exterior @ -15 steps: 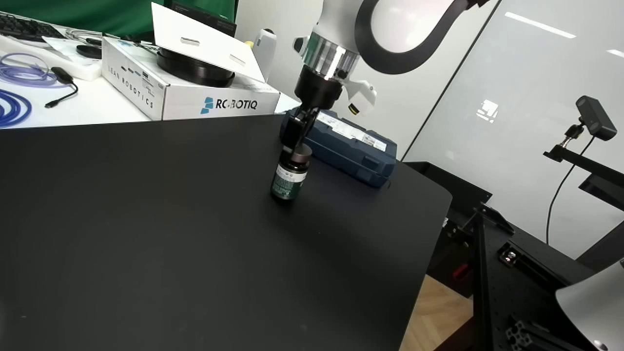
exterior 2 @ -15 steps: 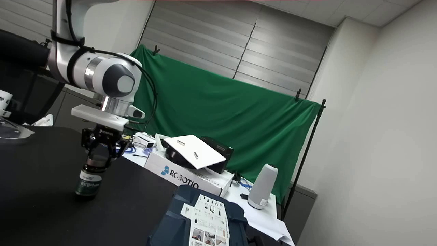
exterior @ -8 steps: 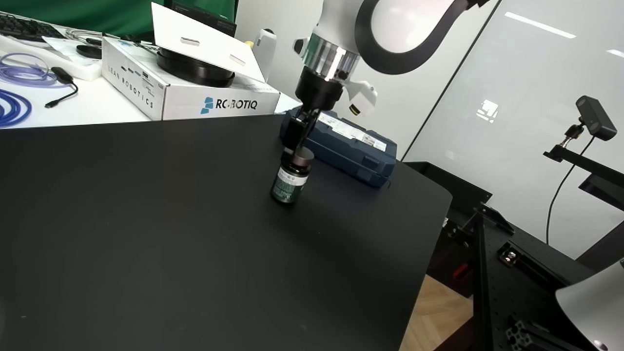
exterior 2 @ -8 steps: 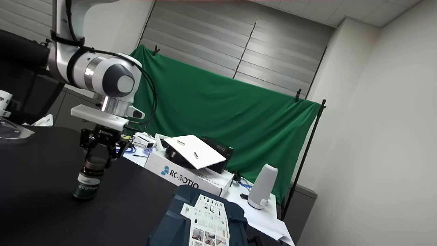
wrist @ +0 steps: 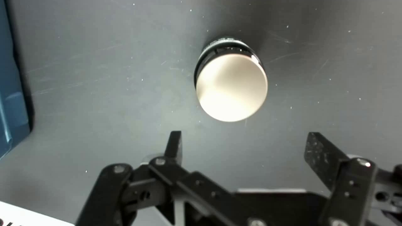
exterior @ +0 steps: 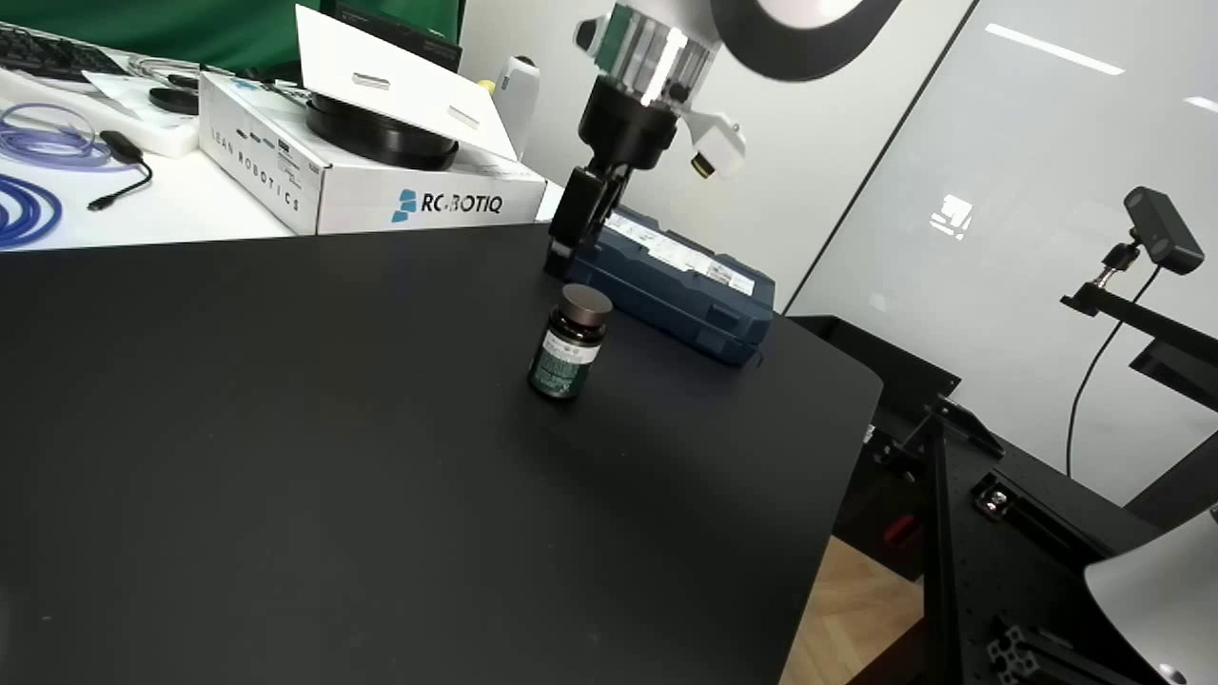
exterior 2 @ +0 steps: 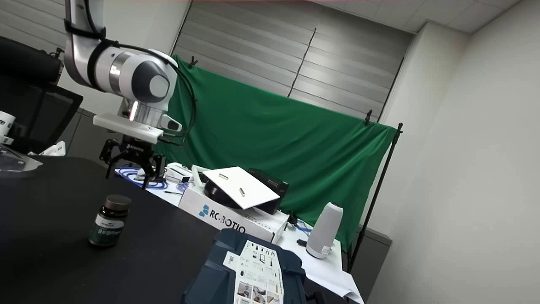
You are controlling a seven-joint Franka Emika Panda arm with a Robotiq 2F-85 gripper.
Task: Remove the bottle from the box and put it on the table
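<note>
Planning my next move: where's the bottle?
In both exterior views the bottle stands upright on the table, left of the box; the wrist view shows it clear of the open fingers.

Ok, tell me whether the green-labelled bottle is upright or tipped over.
Upright: in both exterior views, the green-labelled bottle rests base-down on the black tabletop, its brown cap uppermost.

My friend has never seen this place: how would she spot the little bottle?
Find the big black table, then the navy-blue box lying on it. The bottle stands upright beside that box, not touching it. Unlike that flat, angular box, it is small and round, with a brown cap and a white-and-green label.
</note>
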